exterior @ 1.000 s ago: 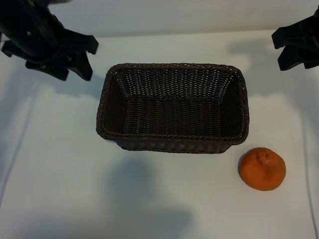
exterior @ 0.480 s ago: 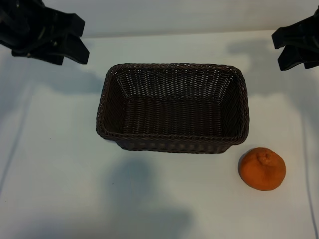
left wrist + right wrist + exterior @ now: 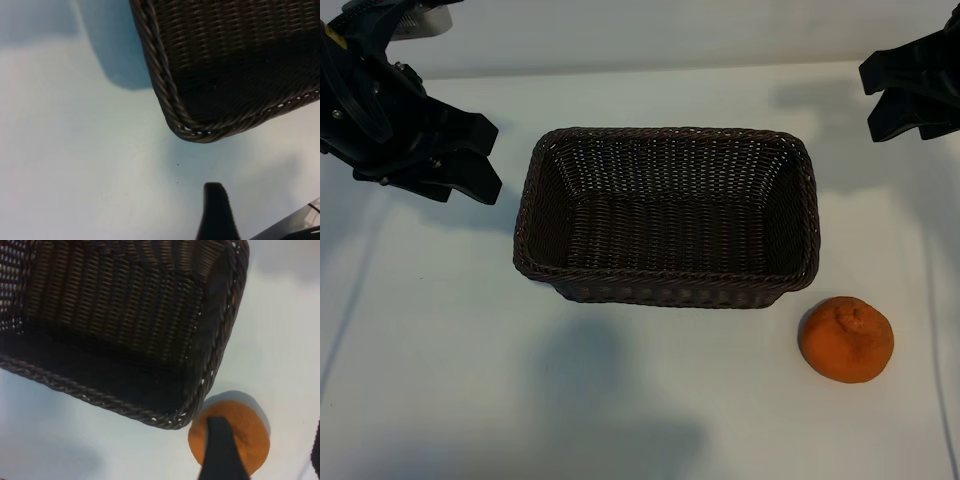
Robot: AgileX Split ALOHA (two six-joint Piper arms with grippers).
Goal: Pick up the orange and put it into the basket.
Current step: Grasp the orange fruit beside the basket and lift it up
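We see one real change over the last second: the left gripper (image 3: 470,160) has shifted from the far-left corner of the exterior view, first up toward the back edge, then down and nearer the left wall of the rectangular dark brown woven wicker basket (image 3: 665,290). It hangs just beside that wall, apart from it, with its fingers spread and nothing between them. The left wrist view shows only a rounded basket corner and bare table below it.

The right gripper (image 3: 910,100) sits where it was, at the far-right corner, well apart from everything – its fingers are spread too, and empty. In the right wrist view one dark fingertip (image 3: 220,450) lines up over the fruit, though the exterior view shows the gripper far above and behind it.

The small, round, bright-orange citrus fruit with a knobby stem bump (image 3: 847,340) has not moved: it rests on the white table (image 3: 440,350) just off the basket's near-right corner, close to the rim but not touching. The basket is empty.

So we judge the task as not yet begun – the left arm's move brings it no nearer the orange, which lies on the right arm's side.
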